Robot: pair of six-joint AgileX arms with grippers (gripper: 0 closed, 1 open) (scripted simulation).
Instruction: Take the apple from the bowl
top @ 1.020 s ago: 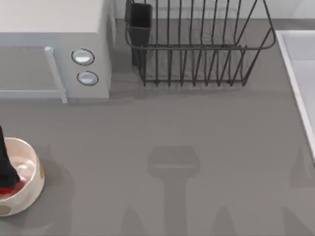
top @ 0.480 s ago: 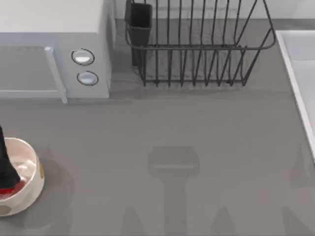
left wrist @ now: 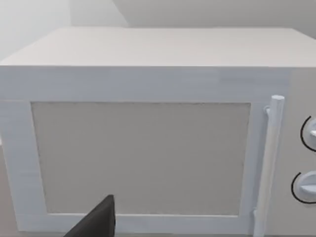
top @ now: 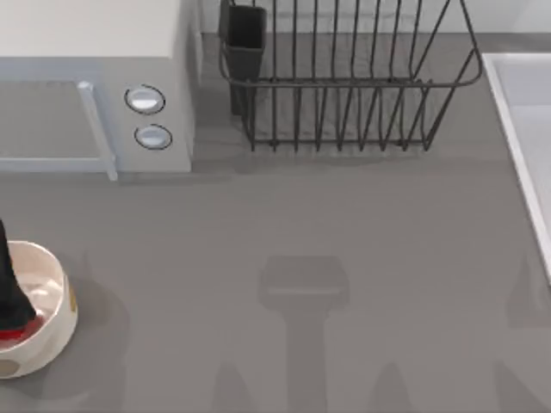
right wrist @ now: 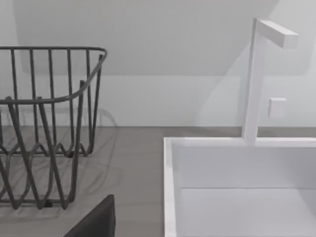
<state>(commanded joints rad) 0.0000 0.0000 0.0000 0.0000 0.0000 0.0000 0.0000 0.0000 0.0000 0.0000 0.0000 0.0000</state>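
Observation:
The cream-white bowl (top: 53, 320) with tan spots sits at the table's near left edge. Inside it a sliver of the red apple (top: 21, 331) shows. My left gripper (top: 10, 317) reaches down into the bowl as a dark shape right over the apple and hides most of it. Whether it holds the apple I cannot see. A dark part of the left gripper (left wrist: 96, 224) shows in the left wrist view, in front of the microwave. A dark part of my right gripper (right wrist: 96, 222) shows in the right wrist view, near the sink and the rack.
A white microwave (top: 95, 77) stands at the back left, its door handle (top: 96, 129) facing the table. A black wire dish rack (top: 344, 82) stands at the back middle. A white sink (top: 527, 129) with a faucet (right wrist: 256, 74) lies along the right.

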